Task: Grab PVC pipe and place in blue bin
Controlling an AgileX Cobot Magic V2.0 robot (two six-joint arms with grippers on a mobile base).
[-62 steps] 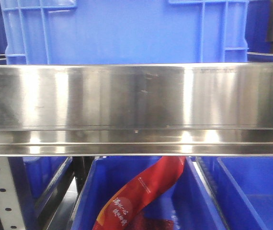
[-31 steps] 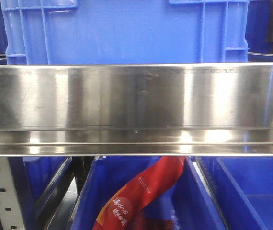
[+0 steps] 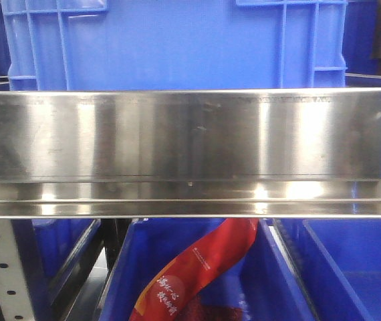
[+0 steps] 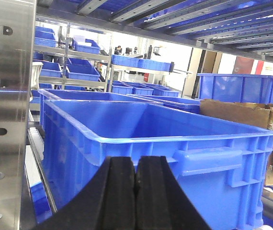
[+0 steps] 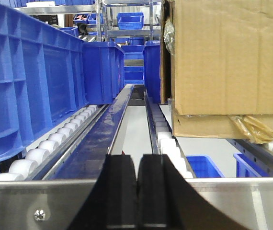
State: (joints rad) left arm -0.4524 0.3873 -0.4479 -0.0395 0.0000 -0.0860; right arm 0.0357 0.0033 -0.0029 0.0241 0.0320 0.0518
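Left gripper (image 4: 136, 167) and right gripper (image 5: 137, 165), both level, black jaws pressed together, empty.

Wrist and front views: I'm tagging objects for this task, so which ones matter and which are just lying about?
For the job:
blue bin
left gripper, shut
right gripper, shut
No pipe shows in any view.

Lying about:
cardboard box
red packet
steel rail
rollers

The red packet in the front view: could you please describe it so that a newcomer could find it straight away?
Start from the wide steel rail running across the front view, under the large blue crate. Directly below it sits a lower blue bin, and the red packet lies slanted inside. It is the only red thing among blue bins, with pale lettering along its length.
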